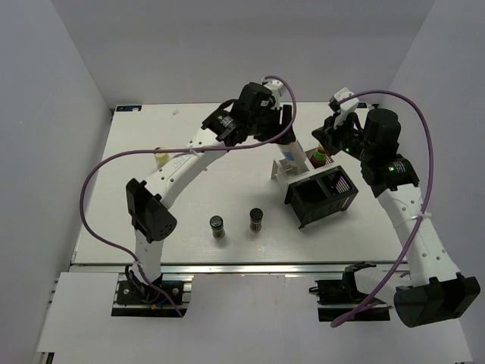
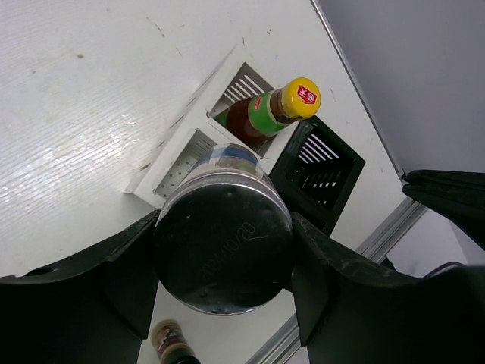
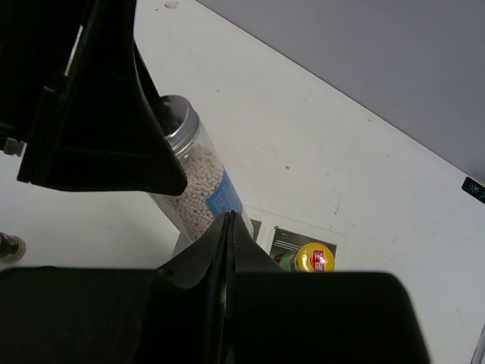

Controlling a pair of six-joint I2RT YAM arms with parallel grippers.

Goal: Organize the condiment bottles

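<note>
My left gripper (image 2: 223, 262) is shut on the white silver-lidded shaker (image 2: 223, 246), gripping it near the lid. The shaker's lower end is at the white rack (image 2: 168, 176). I cannot tell if it rests there. The shaker also shows in the top view (image 1: 291, 155) and the right wrist view (image 3: 198, 186). The dark yellow-capped sauce bottle (image 2: 269, 114) stands in the rack's adjacent slot. My right gripper (image 3: 227, 221) is shut and empty, just right of the sauce bottle (image 1: 319, 156). Two short dark spice jars (image 1: 218, 226) (image 1: 256, 219) stand near the front. The cream squat bottle (image 1: 161, 157) stands at the left.
The rack's black section (image 1: 322, 199) sits right of centre, joined to the white section (image 1: 279, 173). The left arm (image 1: 189, 159) arches over the table's left half. One spice jar shows at the bottom of the left wrist view (image 2: 170, 341).
</note>
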